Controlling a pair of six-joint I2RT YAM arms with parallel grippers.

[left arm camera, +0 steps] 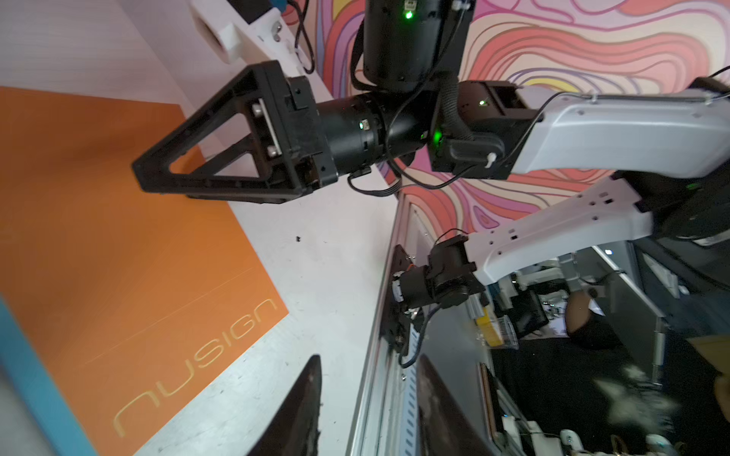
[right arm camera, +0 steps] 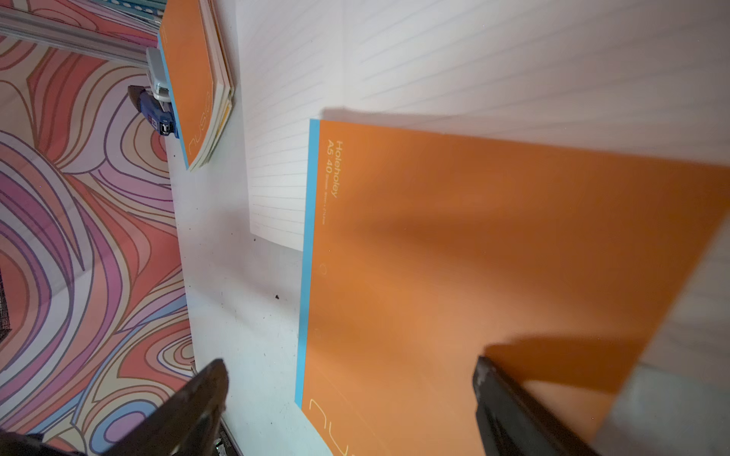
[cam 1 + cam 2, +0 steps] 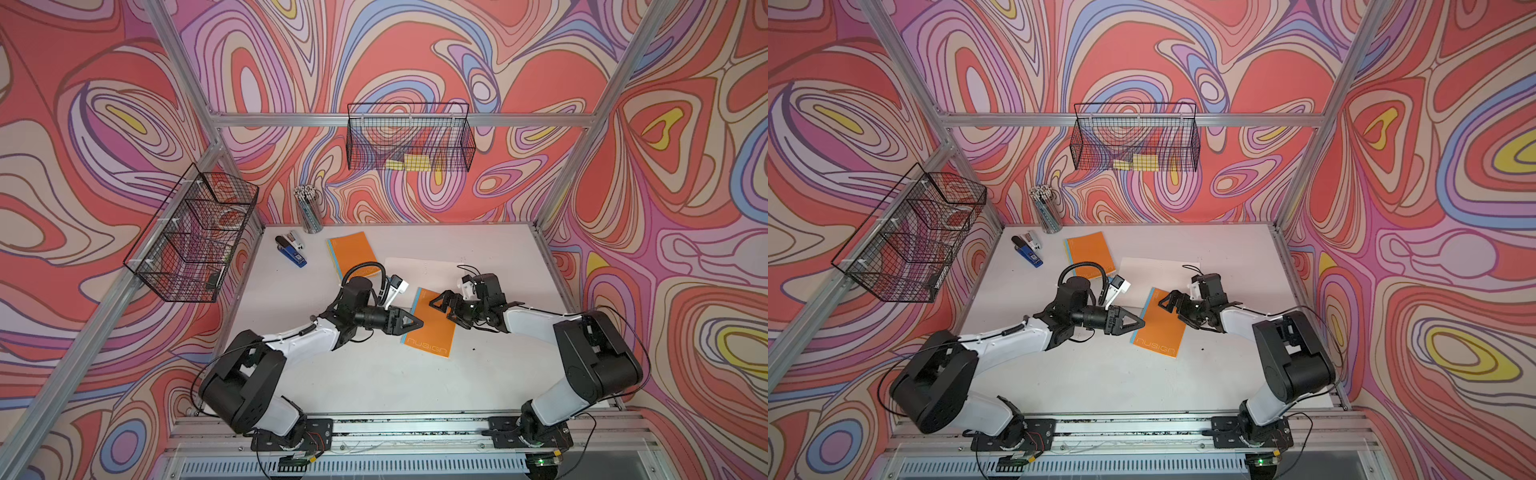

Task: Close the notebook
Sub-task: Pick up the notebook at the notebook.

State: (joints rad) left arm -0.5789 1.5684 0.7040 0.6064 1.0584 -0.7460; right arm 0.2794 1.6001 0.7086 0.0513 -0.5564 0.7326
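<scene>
Orange notebook looks light, cover thin and floppy (likely slick), best taken at its free edge; left gripper and right gripper both stand parted, empty

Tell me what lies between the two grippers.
Only the notebook: its orange cover lies under the short stretch between the left gripper and the right gripper. This shows in both top views.
</scene>
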